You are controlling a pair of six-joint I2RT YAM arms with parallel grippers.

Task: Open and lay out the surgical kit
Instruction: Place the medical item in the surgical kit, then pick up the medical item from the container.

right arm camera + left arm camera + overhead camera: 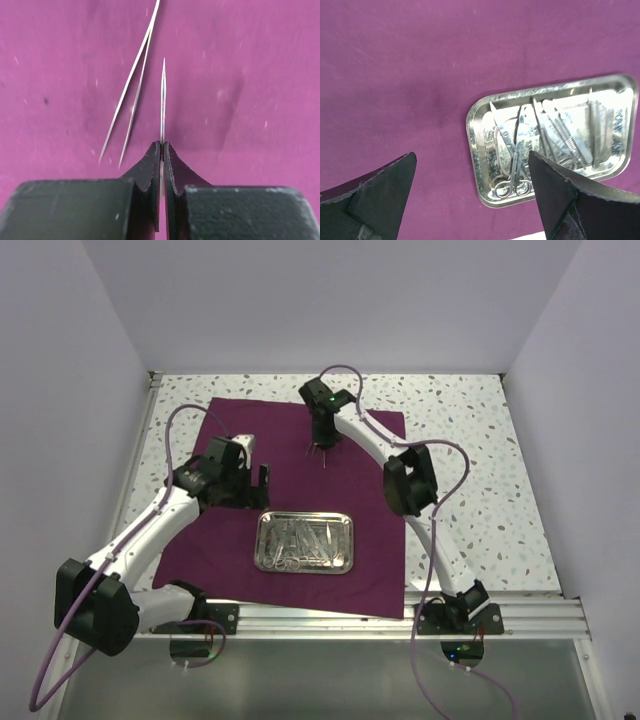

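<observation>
The dark magenta cloth wrap (300,435) lies spread flat on the table. On its near half rests the shiny steel tray (258,540), with several thin silver instruments (300,545) in it, ring-handled scissors (517,165) among them. My left gripper (262,478) hovers open over the cloth (395,75), just left of the tray (475,145), with nothing between its fingers (385,185). Over the far part of the cloth (240,60), my right gripper (163,145) is shut on slim tweezers (163,95) that point forward. A second pair of tweezers (124,95) lies on the cloth just left of them.
The speckled tabletop (470,440) shows to the right of and behind the cloth. White walls (60,390) close in the left, back and right sides. A metal rail (520,615) with both arm bases runs along the near edge.
</observation>
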